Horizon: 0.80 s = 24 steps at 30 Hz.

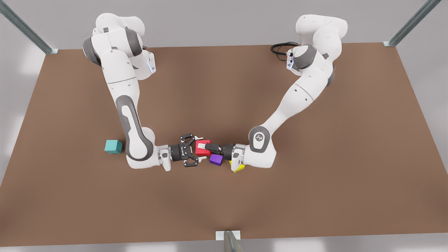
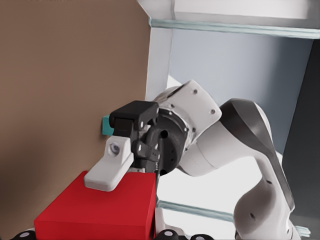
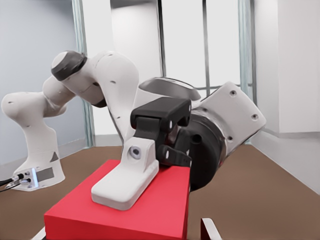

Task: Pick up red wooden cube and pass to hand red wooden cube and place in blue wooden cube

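Note:
The red wooden cube point(image 1: 203, 151) point(image 2: 100, 215) point(image 3: 150, 210) hangs just above the table's front middle, between the two grippers. My left gripper point(image 1: 206, 147), on the arm at the front view's right, is shut on it from above and below. One of its fingers point(image 3: 125, 182) lies flat on the cube's top. My right gripper point(image 1: 200, 148), on the arm at the front view's left, stands open around the cube's sides, with one finger point(image 2: 111, 170) close by a side face. The blue wooden cube point(image 1: 113, 146) point(image 2: 105, 125) rests on the table behind the right arm's elbow.
A purple cube point(image 1: 216, 159) and a yellow cube point(image 1: 238, 168) lie on the brown table point(image 1: 224, 87) beneath the left gripper's wrist. A black cable point(image 1: 280, 47) coils at the left arm's base. Metal posts stand at the table's corners and front edge.

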{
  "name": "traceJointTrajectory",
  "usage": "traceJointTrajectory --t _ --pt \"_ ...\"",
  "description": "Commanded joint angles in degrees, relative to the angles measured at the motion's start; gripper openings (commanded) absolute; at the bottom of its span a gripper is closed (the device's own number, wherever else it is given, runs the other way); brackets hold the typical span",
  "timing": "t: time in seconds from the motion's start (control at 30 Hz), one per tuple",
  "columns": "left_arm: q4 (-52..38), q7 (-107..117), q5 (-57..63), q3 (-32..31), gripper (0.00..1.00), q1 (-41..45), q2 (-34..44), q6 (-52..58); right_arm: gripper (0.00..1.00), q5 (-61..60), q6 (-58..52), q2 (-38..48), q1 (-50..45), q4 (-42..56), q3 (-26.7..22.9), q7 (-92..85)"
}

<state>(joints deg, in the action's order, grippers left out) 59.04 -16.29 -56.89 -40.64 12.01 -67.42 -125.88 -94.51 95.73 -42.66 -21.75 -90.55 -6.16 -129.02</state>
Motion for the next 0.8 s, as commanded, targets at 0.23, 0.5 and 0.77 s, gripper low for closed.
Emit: traceJointTrajectory --t 0.23,0.5,0.77 --pt "-0.41 -4.01 -1.20 -0.05 0.57 0.38 -0.17 -1.83 0.43 -1.20 1.04 -0.49 -0.75 0.11 0.01 -2.90" --pt "0.11 -1.72 -2.70 0.13 1.00 -1.11 0.45 -1.12 0.43 -1.03 1.04 -0.40 -0.31 0.03 0.01 -2.81" --pt "-2.34 18.75 35.25 -0.75 1.00 -26.86 8.52 42.28 0.44 12.49 0.42 4.60 2.76 -1.47 -4.29 3.94"
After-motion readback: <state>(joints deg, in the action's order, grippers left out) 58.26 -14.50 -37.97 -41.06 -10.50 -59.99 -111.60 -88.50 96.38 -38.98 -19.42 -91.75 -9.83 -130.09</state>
